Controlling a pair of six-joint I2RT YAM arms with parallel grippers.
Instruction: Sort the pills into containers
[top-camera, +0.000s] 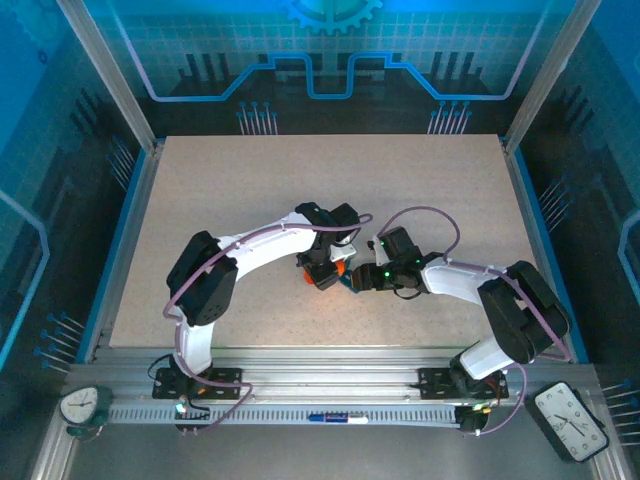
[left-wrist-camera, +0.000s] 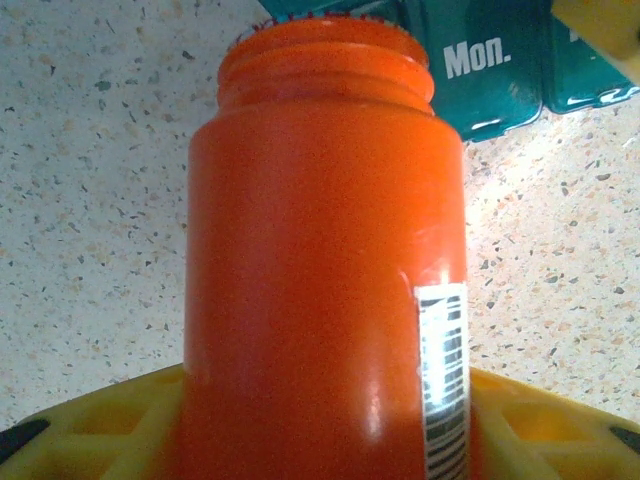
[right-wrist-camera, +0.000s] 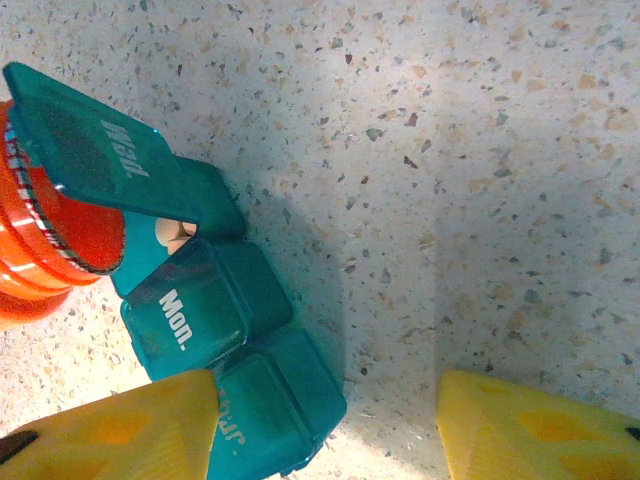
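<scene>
Left gripper (left-wrist-camera: 320, 430) clamped around orange bottle (left-wrist-camera: 320, 250), mouth ahead at teal pill box (right-wrist-camera: 200, 310), right gripper (right-wrist-camera: 325, 405) partly open, empty, box beside one finger

A speckled beige tabletop (top-camera: 250, 190) lies in the middle, with aluminium posts (top-camera: 105, 70) rising at 10 and 2 o'clock. Blue translucent walls (top-camera: 200, 40) carry a gear emblem (top-camera: 330, 8) at 12. A metal rail (top-camera: 330, 385) runs at 6, with a round dial (top-camera: 84, 405) at 7 and a black clock (top-camera: 568, 420) at 5.
</scene>
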